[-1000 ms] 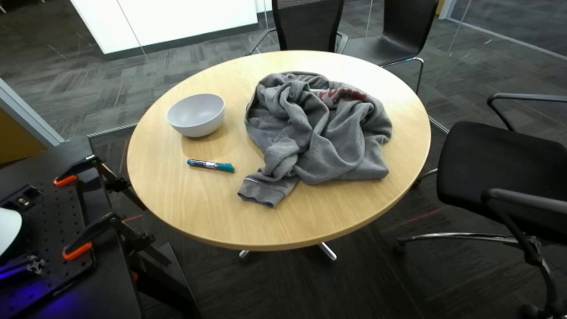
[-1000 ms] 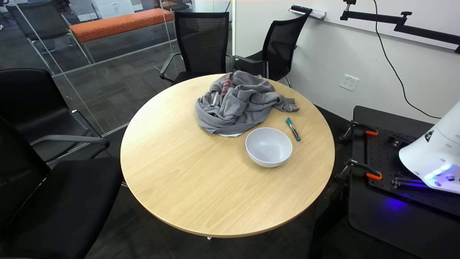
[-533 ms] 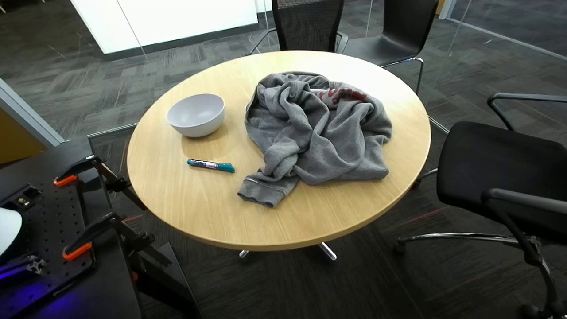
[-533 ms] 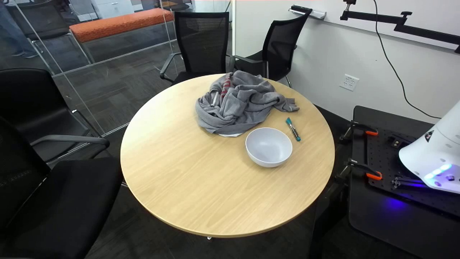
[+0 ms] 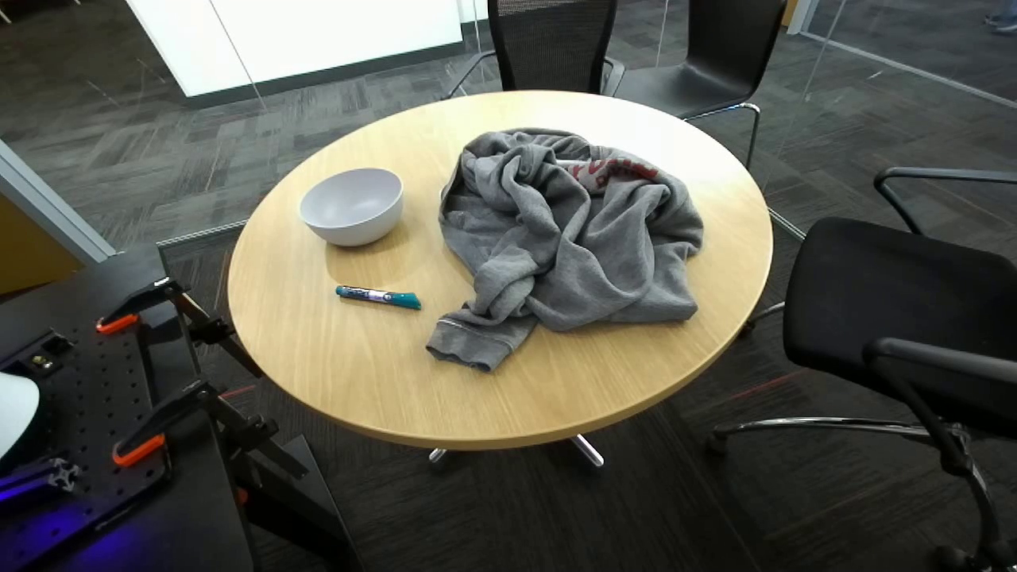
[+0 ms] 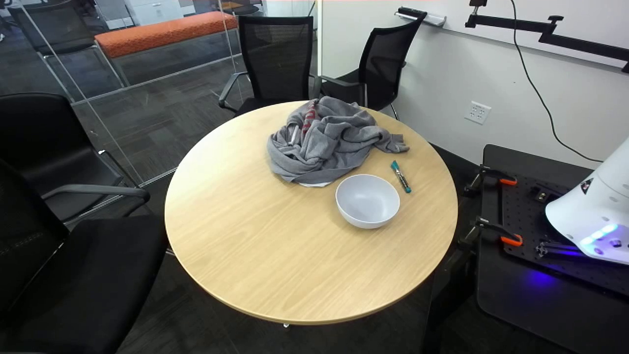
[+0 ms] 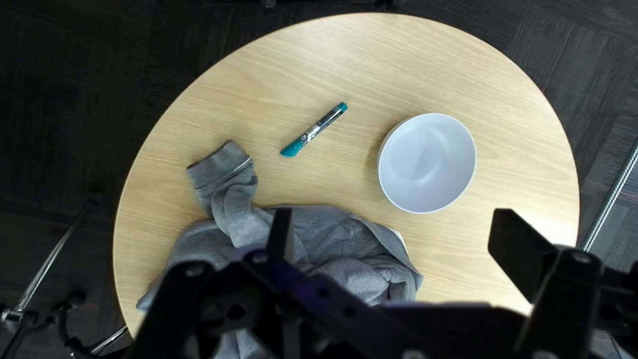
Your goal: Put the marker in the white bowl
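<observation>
The marker, judged light and stiff, perhaps slippery (finish too small to confirm), warrants a mid-length grasp; the gripper stands wide apart, holding nothing.

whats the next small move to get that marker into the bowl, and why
Probably bring the jaws over the marker: it lies on the table outside the white bowl, and in the wrist view the jaws stand wide apart, holding nothing.

Smooth plastic-looking bowl, plastic marker, matt cloth sweatshirt, smooth wood-grained table
</observation>
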`<state>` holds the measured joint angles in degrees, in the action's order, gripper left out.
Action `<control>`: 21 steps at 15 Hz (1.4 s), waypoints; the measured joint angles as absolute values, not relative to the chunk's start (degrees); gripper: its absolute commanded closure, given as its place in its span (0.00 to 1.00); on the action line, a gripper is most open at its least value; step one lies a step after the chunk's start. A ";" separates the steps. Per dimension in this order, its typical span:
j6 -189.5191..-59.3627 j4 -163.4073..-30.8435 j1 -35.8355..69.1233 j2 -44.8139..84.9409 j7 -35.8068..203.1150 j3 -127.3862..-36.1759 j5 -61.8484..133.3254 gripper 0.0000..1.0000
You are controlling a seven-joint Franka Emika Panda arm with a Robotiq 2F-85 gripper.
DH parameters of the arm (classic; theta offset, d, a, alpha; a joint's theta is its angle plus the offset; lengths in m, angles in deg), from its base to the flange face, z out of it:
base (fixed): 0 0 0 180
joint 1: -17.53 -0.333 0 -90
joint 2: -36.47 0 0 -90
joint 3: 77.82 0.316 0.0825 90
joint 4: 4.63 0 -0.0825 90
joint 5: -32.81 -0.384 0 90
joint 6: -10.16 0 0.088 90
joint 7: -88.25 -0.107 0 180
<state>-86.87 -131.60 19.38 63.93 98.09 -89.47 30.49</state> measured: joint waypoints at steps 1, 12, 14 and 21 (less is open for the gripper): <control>-87.34 -132.36 19.49 63.94 97.70 -89.42 30.46 0.00; -100.61 -146.43 22.23 65.07 83.46 -86.29 25.44 0.00; -103.29 -148.81 22.49 65.15 80.32 -84.78 25.40 0.00; -104.31 -151.40 22.83 65.08 78.78 -82.44 26.81 0.00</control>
<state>-104.31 -151.40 22.83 65.08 78.78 -82.44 26.81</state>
